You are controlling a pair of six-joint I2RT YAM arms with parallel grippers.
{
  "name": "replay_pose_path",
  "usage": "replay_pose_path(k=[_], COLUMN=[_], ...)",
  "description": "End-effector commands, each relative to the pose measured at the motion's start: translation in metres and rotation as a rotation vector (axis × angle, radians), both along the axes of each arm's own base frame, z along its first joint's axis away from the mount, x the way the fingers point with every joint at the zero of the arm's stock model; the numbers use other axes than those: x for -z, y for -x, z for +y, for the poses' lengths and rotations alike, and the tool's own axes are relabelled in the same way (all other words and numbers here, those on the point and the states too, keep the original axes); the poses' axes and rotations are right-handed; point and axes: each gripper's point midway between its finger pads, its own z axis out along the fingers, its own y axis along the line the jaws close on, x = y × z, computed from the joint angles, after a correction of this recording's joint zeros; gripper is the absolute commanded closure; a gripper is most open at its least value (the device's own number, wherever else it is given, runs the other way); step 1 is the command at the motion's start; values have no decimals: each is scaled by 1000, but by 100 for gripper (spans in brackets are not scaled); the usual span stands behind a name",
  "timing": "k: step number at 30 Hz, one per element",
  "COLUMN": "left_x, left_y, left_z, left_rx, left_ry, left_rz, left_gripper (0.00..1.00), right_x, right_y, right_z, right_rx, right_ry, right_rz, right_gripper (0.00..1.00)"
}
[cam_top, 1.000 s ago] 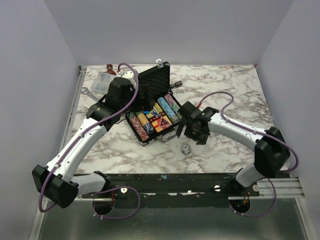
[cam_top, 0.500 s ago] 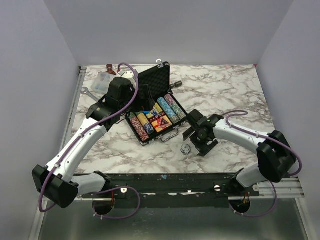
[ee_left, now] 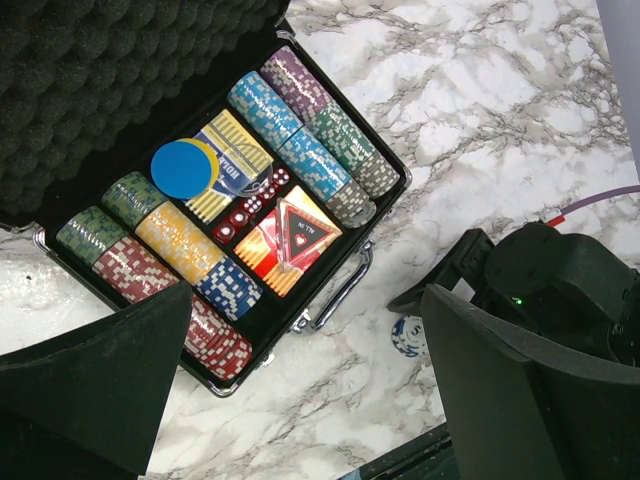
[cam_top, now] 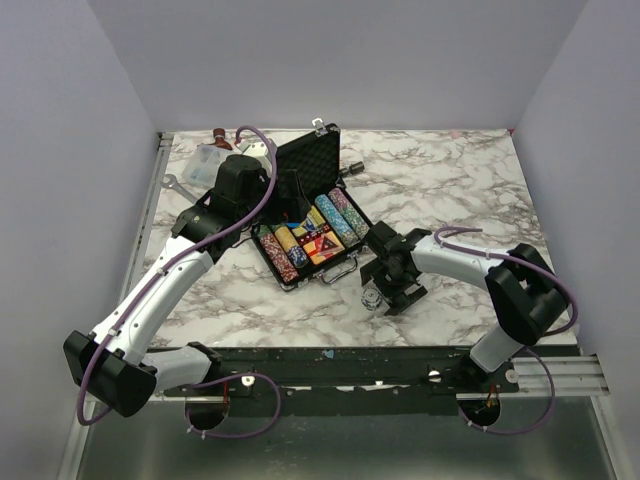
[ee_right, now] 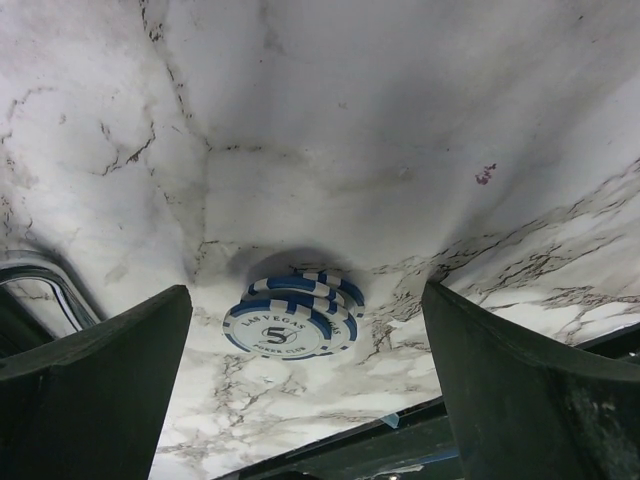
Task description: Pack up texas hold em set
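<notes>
The texas hold em set's black briefcase (cam_top: 300, 160) lies open at the table's centre left, lid up with foam lining. Inside it (ee_left: 395, 180) are multicoloured chip rows (ee_left: 305, 130), a blue disc (ee_left: 181, 168) and red-yellow card boxes (ee_left: 290, 240). A short stack of loose blue-and-white chips (ee_right: 290, 318) (cam_top: 372, 298) sits on the marble in front of the case. My right gripper (cam_top: 376, 288) hangs open just over that stack, a finger on each side and neither touching it (ee_right: 305, 300). My left gripper (ee_left: 305, 300) is open, high above the case's back-left part.
A clear plastic box (cam_top: 212, 158), a silver wrench (cam_top: 172, 182) and a small red item (cam_top: 218, 131) lie at the back left behind my left arm. A small dark object (cam_top: 354, 167) sits right of the lid. The black rail (cam_top: 330, 355) marks the table's near edge.
My right gripper turned and came down over the loose chips. The left arm has stayed still.
</notes>
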Motion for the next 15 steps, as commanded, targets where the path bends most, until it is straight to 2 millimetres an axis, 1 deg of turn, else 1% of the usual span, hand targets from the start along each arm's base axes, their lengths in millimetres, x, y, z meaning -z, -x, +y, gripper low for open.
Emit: replay_pose_path(k=[1, 3, 7, 10, 13, 15], left_x=[-17, -16, -15, -15, -14, -14], left_y=[2, 2, 2, 1, 1, 1], left_z=[-3, -3, -3, -3, -4, -4], left_rx=[17, 16, 15, 16, 20, 20], left_ry=[32, 31, 29, 27, 30, 30], left_rz=[-35, -32, -30, -28, -25, -23], left_gripper=[4, 4, 4, 4, 4, 4], right_x=[8, 11, 11, 9, 11, 12], right_y=[-2, 1, 4, 5, 4, 3], right_z=[2, 0, -7, -8, -7, -2], right_rx=[71, 85, 130, 156, 167, 163], right_ry=[-10, 5, 33, 30, 22, 7], right_rz=[15, 36, 48, 40, 39, 45], right_gripper=[0, 1, 9, 11, 13, 15])
